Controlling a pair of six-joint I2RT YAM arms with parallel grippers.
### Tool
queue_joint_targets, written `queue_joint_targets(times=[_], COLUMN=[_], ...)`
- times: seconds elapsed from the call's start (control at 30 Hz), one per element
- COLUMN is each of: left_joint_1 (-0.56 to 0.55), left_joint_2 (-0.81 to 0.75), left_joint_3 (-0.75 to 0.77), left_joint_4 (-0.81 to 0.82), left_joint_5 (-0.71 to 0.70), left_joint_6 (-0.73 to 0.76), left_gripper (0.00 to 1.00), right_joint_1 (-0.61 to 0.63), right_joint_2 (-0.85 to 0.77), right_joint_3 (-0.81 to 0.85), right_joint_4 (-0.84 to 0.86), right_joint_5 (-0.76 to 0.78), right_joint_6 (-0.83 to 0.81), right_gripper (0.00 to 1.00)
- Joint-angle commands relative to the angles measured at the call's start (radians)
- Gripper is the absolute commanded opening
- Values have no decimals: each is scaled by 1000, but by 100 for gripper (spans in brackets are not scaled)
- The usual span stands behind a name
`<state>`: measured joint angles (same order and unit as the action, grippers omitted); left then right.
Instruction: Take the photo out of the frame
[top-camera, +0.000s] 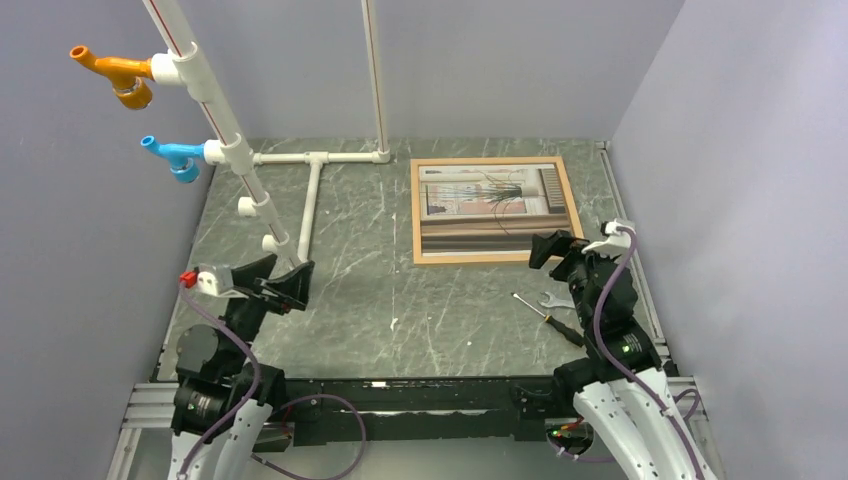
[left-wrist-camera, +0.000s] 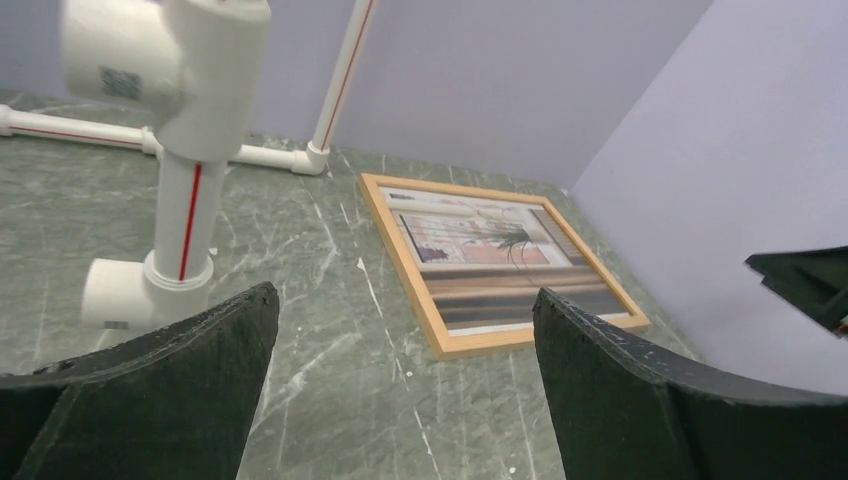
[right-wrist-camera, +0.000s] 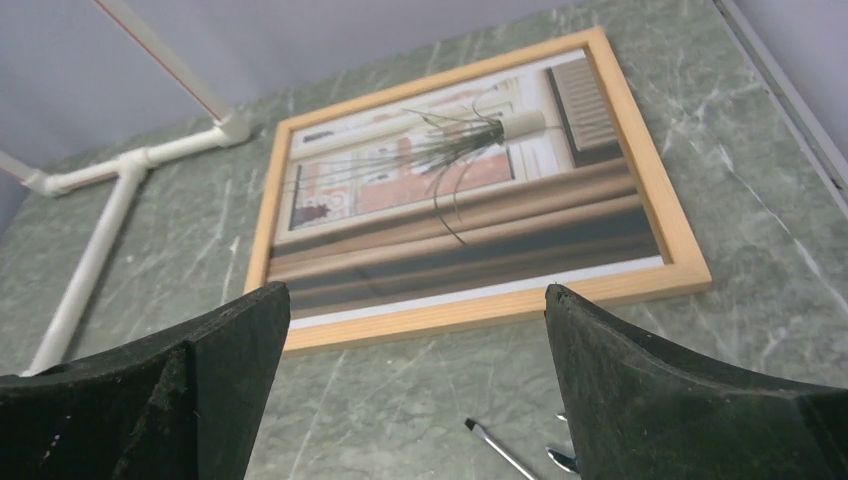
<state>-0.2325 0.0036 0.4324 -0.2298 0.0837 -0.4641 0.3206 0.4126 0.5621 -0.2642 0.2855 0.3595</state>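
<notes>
**Top external: photo sits in its frame, both claws apart**

Top external alone takes in both arms. They are folded low at the near edge, wrists pointed toward the far wall. The right claw (top-camera: 558, 243) has its fingers spread and grips nothing. The frame (top-camera: 470, 259) lies flat just ahead of it and slightly to its left, with the photo (top-camera: 490, 205) inside, picture side up. Only this view shows the whole screwdriver (top-camera: 548, 318) and the wrench (top-camera: 555, 299) on the table (top-camera: 400, 310) just behind that claw, and the orange and blue fittings on the pipes (top-camera: 315, 190).

Right wrist view adds detail: a white margin of the photo runs along the frame's near rail, and the fingertips overlap that rail in the picture.

Left wrist view shows the left claw (left-wrist-camera: 402, 295) also spread and empty. A pipe joint rises close on its left, and the frame lies well ahead to its right across open table.

Room is tight beyond the frame: its far rail is near the back wall and its right rail near the table edge. Open table lies on the frame's left side.
</notes>
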Motion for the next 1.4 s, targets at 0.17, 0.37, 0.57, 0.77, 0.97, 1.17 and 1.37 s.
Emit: queue_joint_targets(times=[0.17, 0.37, 0.57, 0.77, 0.97, 1.17, 1.37], left_joint_1=[-2, -1, -1, -2, -2, -2, -2], left_joint_2=[20, 78, 58, 71, 133, 146, 136], left_joint_3=[260, 319, 332, 297, 276, 242, 182], left_joint_4=[-303, -432, -517, -563, -619, -632, -603], left_joint_5=[-52, -3, 38, 125, 215, 262, 283], left_joint_6=[-47, -59, -47, -103, -134, -152, -188], left_gripper=[99, 99, 99, 99, 99, 99, 99], right_joint_1=[5, 4, 24, 226, 384, 424, 424], right_joint_2=[223, 401, 578, 880, 1078, 1189, 1263], right_joint_3=[97, 130, 156, 288, 419, 466, 522], right_joint_4=[-65, -57, -1, -55, -49, 27, 70], right_joint_5=[37, -33, -160, -43, 79, 19, -100], right_joint_6=[39, 47, 34, -7, -43, -186, -271], right_gripper=[100, 100, 98, 93, 89, 89, 85])
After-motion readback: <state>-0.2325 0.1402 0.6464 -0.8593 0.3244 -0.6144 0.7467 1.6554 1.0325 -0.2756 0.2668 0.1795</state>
